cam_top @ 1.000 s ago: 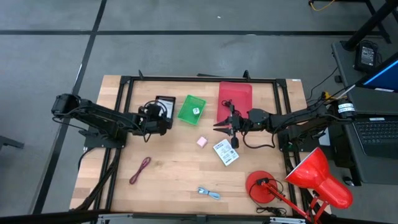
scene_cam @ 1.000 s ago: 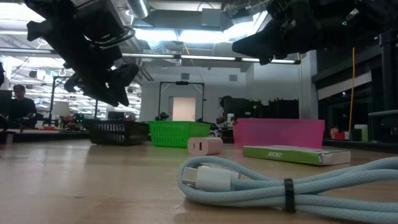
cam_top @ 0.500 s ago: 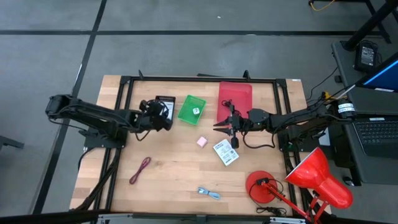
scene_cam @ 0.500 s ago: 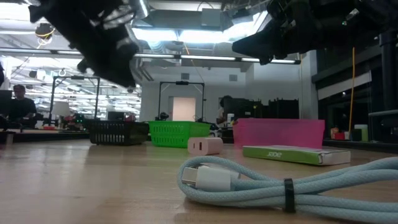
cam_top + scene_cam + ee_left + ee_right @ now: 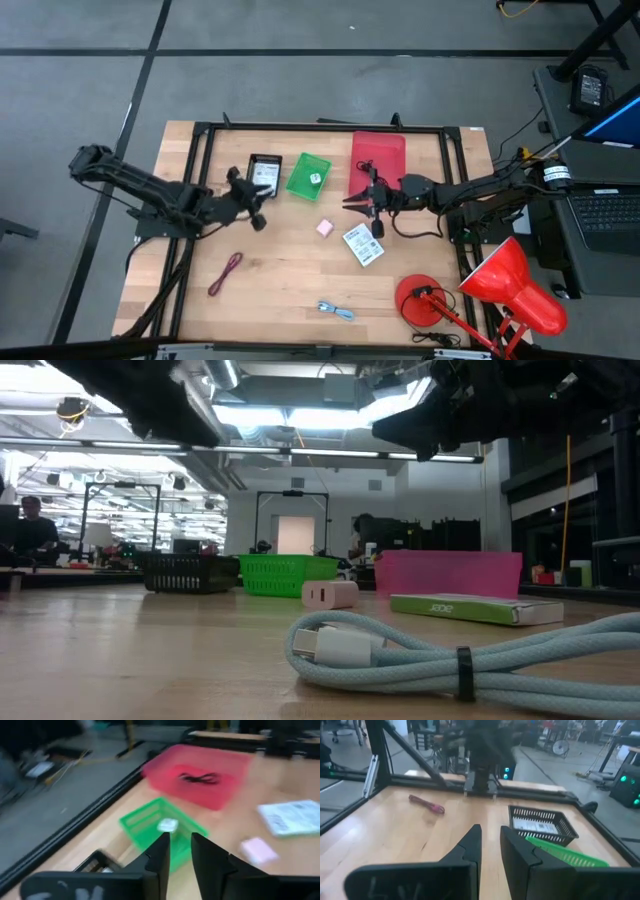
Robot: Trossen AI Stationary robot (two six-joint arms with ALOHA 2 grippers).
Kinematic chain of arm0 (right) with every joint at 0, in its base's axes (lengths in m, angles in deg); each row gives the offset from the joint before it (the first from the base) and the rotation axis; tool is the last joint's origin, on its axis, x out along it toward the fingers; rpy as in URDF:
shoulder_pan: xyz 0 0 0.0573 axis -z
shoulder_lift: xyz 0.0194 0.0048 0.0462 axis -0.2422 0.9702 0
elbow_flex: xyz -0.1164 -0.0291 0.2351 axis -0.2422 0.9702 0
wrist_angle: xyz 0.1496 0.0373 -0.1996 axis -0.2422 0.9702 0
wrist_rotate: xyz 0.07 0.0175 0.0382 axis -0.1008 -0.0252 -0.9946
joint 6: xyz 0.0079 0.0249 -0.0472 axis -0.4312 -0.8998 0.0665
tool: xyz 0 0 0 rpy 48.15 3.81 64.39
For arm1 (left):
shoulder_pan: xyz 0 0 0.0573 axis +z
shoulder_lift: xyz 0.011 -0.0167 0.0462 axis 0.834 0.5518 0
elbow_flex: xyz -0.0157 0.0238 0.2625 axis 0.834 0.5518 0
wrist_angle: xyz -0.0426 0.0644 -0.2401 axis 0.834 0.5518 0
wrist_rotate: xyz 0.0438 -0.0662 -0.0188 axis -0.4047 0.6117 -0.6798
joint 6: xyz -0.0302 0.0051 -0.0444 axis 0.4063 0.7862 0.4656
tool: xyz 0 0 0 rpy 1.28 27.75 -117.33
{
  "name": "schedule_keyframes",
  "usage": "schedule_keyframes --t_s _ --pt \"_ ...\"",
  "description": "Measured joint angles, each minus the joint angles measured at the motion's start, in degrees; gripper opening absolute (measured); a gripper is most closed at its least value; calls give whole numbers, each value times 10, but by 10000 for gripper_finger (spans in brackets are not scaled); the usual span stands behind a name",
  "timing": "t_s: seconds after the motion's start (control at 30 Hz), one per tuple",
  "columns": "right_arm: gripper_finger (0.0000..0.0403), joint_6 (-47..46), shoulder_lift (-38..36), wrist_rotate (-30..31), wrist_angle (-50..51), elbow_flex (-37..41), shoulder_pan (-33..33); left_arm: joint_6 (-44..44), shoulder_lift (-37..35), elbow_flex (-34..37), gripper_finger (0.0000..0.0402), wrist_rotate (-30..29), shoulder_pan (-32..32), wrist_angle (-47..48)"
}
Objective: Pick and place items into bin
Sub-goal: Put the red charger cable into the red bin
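Note:
My left gripper [image 5: 260, 203] hangs above the table just on the near side of the black bin [image 5: 265, 171]. A narrow gap shows between its fingers [image 5: 180, 837], with nothing in it. A white packet [image 5: 264, 175] lies in the black bin. A pale die [image 5: 167, 825] lies in the green bin [image 5: 307, 175], and a black cord [image 5: 200, 778] in the red bin [image 5: 378, 158]. On the wood lie a pink cube [image 5: 324, 228], a second white packet [image 5: 363, 246], a red cord [image 5: 226, 273] and a blue-white cable [image 5: 336, 311]. My right gripper [image 5: 350, 203] waits near the red bin, slightly open and empty [image 5: 490, 831].
A red desk lamp [image 5: 480, 290] stands at the near right corner. A black frame [image 5: 320, 126] runs along the table's far edge and down both sides. The three bins stand in a row across the far middle. Bare wood lies between the red cord and the cable.
My left gripper has drawn back from over the black bin slightly toward the table's near side. It has risen toward the top of the low view and rolled about its own line. The white packet in the black bin now shows uncovered.

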Motion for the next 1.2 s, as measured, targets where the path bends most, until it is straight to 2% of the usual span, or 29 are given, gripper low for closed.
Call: schedule_keyframes --t_s 0.23,0.37,0.5,0.7,0.97,1.07,1.2 --pt "52 -38 0 0 -36 -1 -22 -118 1 33 27 53 -97 -114" --pt "52 -44 0 0 -35 -1 -41 -126 1 52 4 59 -136 -138" --pt "52 -44 0 -1 -37 -1 -59 -87 1 61 3 85 -158 -136" --pt "52 -43 0 0 -35 -1 -67 -32 1 62 1 155 -172 -140" --pt "52 -43 0 0 7 -1 -67 103 12 53 3 257 -176 -135" --pt "52 -43 0 0 8 -1 -67 154 33 35 3 287 -176 -109" --pt "52 -69 0 0 8 -1 -67 236 83 -15 1 328 -176 -18"
